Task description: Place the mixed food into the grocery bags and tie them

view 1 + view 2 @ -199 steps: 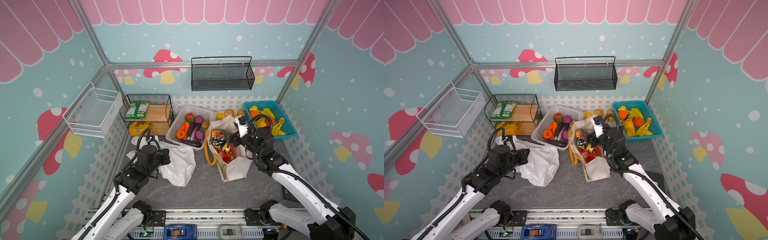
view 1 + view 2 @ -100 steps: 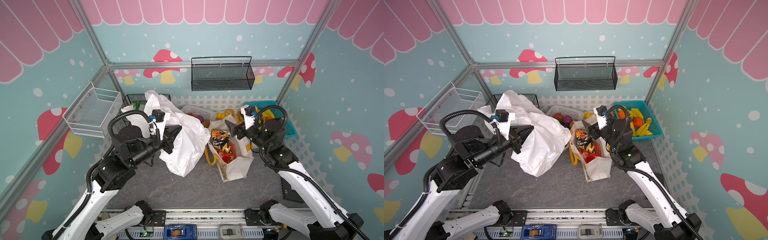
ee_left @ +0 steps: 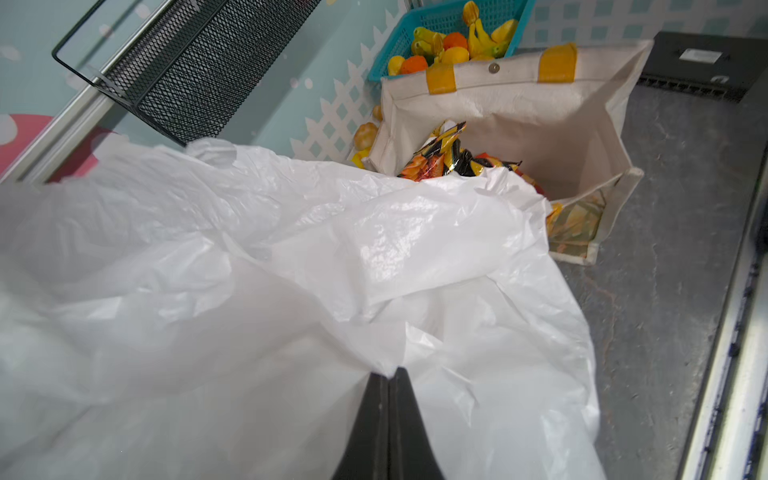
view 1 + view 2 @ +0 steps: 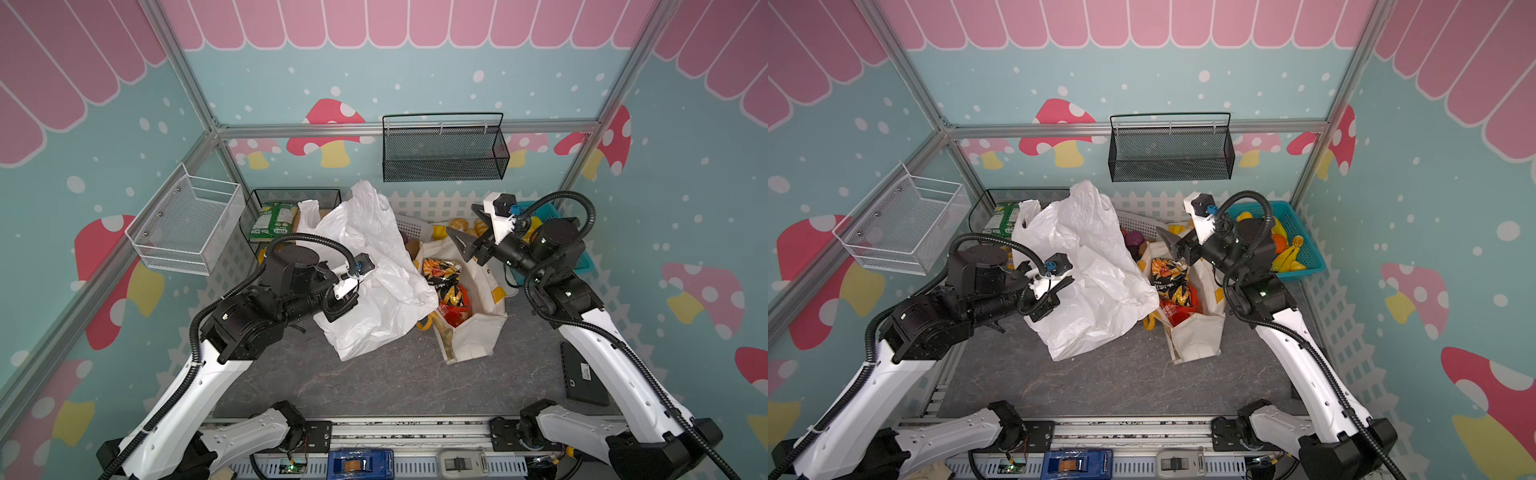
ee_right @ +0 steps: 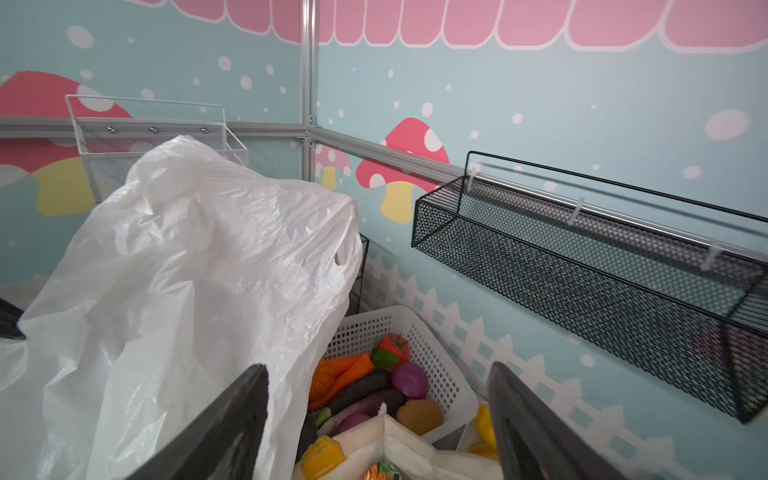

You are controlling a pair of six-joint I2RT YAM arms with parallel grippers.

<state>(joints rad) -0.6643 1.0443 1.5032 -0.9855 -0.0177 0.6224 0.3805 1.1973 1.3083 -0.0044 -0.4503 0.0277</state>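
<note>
The left tool (image 3: 388, 373) is pressed together and pinches a fold of the white plastic bag (image 4: 374, 266). The bag is held up in the air, puffy and crinkly, and its loop handles poke up at the back. Its low corner reaches down to the grey surface (image 4: 395, 386).

Just beside it stands the cream canvas tote (image 4: 478, 332) with yellow patches. Its mouth is open. Inside sits the yellow-and-dark snack packet (image 4: 440, 270), and the red crisp packet (image 4: 455, 311) lies just below it. The plastic bag leans against the side of the tote.

The right tool (image 4: 463, 226) is spread wide and holds nothing. It hangs over the back end of the tote and points toward the plastic bag.

Behind the bags is a white basket (image 5: 432, 345) with carrots, aubergines and other toy veg. The teal basket (image 4: 1304, 245) at the back right holds toy bananas and the orange and yellow toy fruits (image 3: 449, 48). A green snack packet lies on the black wire shelf at the back left.
</note>
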